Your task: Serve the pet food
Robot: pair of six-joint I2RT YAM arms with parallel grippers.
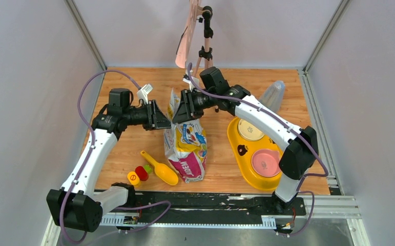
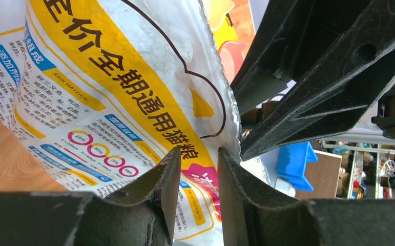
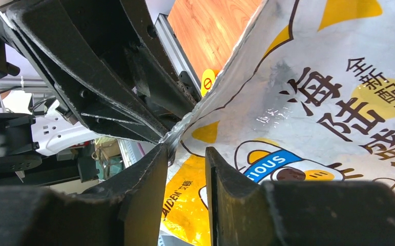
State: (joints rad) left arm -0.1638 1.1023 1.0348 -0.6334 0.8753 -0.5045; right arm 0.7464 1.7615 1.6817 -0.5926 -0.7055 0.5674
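Note:
No pet food shows; I see no kibble in any view. The white-pink-yellow printed bag [image 1: 186, 146] stands upright mid-table. My left gripper [image 1: 167, 122] is at the left side of the bag's top and my right gripper [image 1: 177, 114] at the right side, facing each other. In the left wrist view the left gripper [image 2: 198, 151] has a narrow gap between its jaws, with the bag [image 2: 108, 87] just beyond its tips. In the right wrist view the right gripper [image 3: 186, 147] is likewise narrowly open, and the bag's crimped top edge [image 3: 221, 77] reaches its left fingertip.
A yellow scoop [image 1: 160, 168] lies left of the bag, next to small red, green and yellow pieces [image 1: 140, 173]. A yellow feeder tray [image 1: 234, 134] with a cream bowl [image 1: 250, 129] and a pink bowl [image 1: 265, 162] sits right. A clear cup [image 1: 273, 95] lies behind it. A stand [image 1: 205, 36] rises at the back.

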